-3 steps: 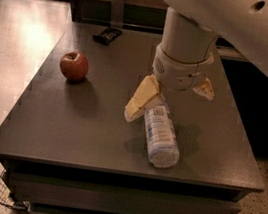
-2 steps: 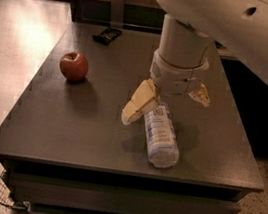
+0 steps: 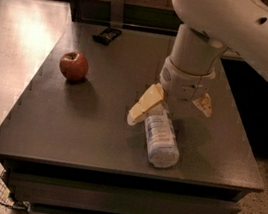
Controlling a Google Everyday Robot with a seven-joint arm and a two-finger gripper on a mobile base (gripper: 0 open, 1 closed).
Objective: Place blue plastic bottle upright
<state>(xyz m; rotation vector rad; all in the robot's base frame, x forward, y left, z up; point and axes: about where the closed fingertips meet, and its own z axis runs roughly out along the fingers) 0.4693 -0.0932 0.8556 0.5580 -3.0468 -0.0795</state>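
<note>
The blue plastic bottle (image 3: 160, 136) lies on its side on the dark table (image 3: 70, 124), right of centre, with its base toward the front edge. Its cap end is hidden under my gripper. My gripper (image 3: 169, 113) points down over the bottle's far end. It is open: the left yellow finger (image 3: 144, 105) is on the bottle's left and the right finger (image 3: 203, 104) is on its right. The bottle rests on the table and is not gripped.
A red apple (image 3: 73, 65) sits at the table's left. A small black object (image 3: 107, 35) lies near the back edge. The floor drops away left and right of the table. A wire basket (image 3: 6, 191) is at the bottom left.
My gripper has lowered a little toward the bottle's far end. The bottle and the apple have not moved.
</note>
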